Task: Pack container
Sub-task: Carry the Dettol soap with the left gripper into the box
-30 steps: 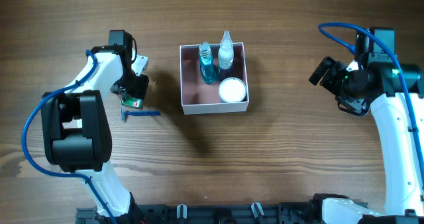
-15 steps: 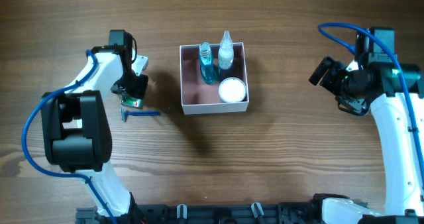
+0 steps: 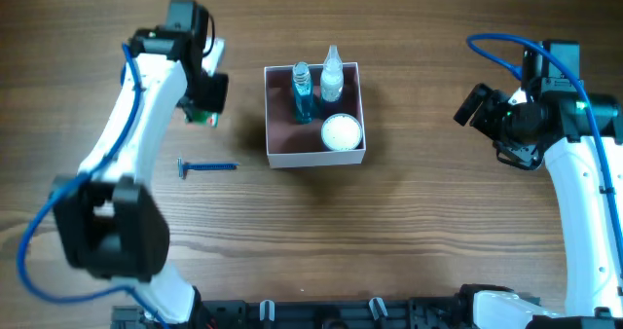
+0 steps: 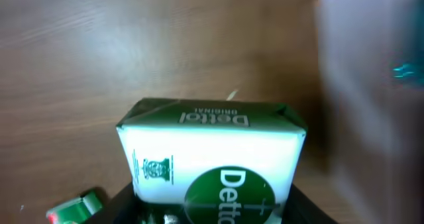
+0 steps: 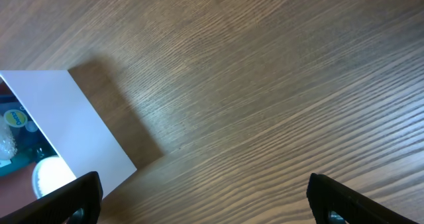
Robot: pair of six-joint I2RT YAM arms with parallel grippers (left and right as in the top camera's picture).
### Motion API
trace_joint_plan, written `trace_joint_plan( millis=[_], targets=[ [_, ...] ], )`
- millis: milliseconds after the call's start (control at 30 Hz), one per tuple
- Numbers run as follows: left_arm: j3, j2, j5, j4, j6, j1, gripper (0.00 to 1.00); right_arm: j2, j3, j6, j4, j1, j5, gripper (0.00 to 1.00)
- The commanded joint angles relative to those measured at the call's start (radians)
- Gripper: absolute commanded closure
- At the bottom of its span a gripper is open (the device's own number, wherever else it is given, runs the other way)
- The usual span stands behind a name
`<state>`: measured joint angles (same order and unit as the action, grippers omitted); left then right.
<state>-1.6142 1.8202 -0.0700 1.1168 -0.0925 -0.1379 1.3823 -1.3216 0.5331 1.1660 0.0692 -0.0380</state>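
since a green-and-white soap box (image 4: 212, 158) is clamped between the left jaws, with its printed face turned to the wrist camera, it is judged to be the next item meant for packing. it is carried at the end of the left arm (image 3: 146, 105), just left of the container (image 3: 311, 158), and appears to be held above the bench (image 3: 409, 232) rather than resting on it. a blue razor (image 3: 206, 166) is seen lying flat on the bench nearer the robot, apart from the container wall, presumably to be fetched afterwards. the container is set at the middle of the bench, within reach of both arms. a blue bottle (image 3: 304, 95), a clear bottle (image 3: 332, 76) and a round white jar (image 3: 342, 131) are packed toward its middle and right, so a strip of pink floor (image 3: 280, 120) is bare on the left. the right arm (image 3: 584, 193) is parked well off to the right, its jaws spread wide on nothing. brown wood grain is shown across the whole bench, and nothing of the room beyond is seen.
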Motion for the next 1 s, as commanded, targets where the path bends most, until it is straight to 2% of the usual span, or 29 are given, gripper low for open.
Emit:
trace_joint_plan(
  millis=[0,100,200,567,967],
  targets=[
    [-0.043,-0.112,0.105,0.021,0.245,-0.074,0.96,0.003,0.006,-0.010,0.000,0.002,-0.013,0.00],
    [-0.043,-0.126,0.189,0.041,0.383,-0.113,0.96,0.003,0.006,-0.009,0.000,0.002,-0.013,0.00],
    [-0.026,-0.105,0.194,0.067,0.445,-0.155,0.96,0.003,0.006,-0.010,0.000,0.002,-0.013,0.00],
    [0.027,-0.016,0.203,-0.021,0.449,-0.328,0.96,0.003,0.006,-0.010,0.001,0.002,-0.016,0.00],
    [0.027,0.053,0.135,-0.028,0.449,-0.335,0.96,0.003,0.006,-0.010,0.002,0.002,-0.016,0.00]
  ],
)
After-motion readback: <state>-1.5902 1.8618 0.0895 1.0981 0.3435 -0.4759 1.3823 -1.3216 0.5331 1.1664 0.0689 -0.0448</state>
